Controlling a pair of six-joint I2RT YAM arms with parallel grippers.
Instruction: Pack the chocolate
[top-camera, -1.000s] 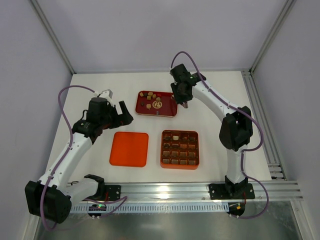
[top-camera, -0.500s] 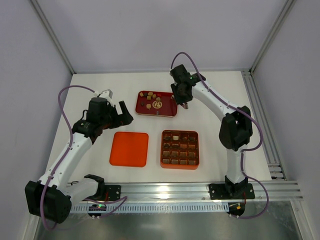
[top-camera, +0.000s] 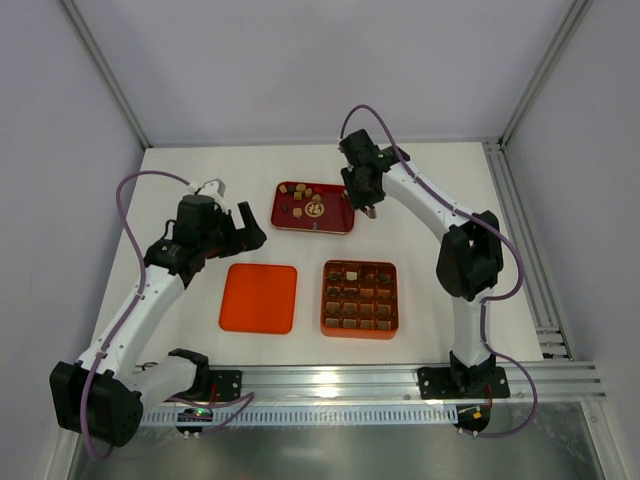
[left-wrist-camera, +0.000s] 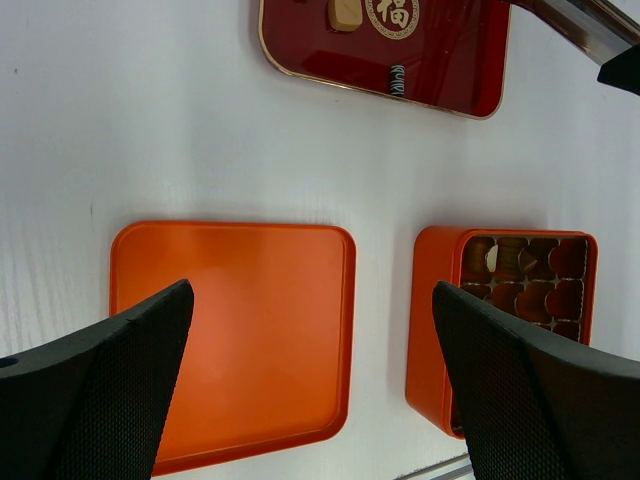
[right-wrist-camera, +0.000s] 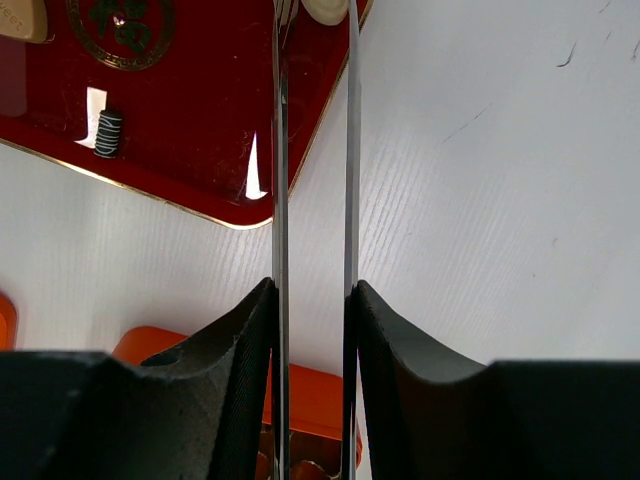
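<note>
So right tool grips the tweezers; close tips gently on the cream chocolate at 12 o'clock, seemingly unpinched; left tool gapes.

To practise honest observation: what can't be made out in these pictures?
- Right wrist view: the tweezers run off the top edge at their tips; any grip on the cream chocolate is unclear.
- Left wrist view: a finger of the left pincer hides part of the gridded box.
- Top view: the boxed chocolate is too small to count.
</note>
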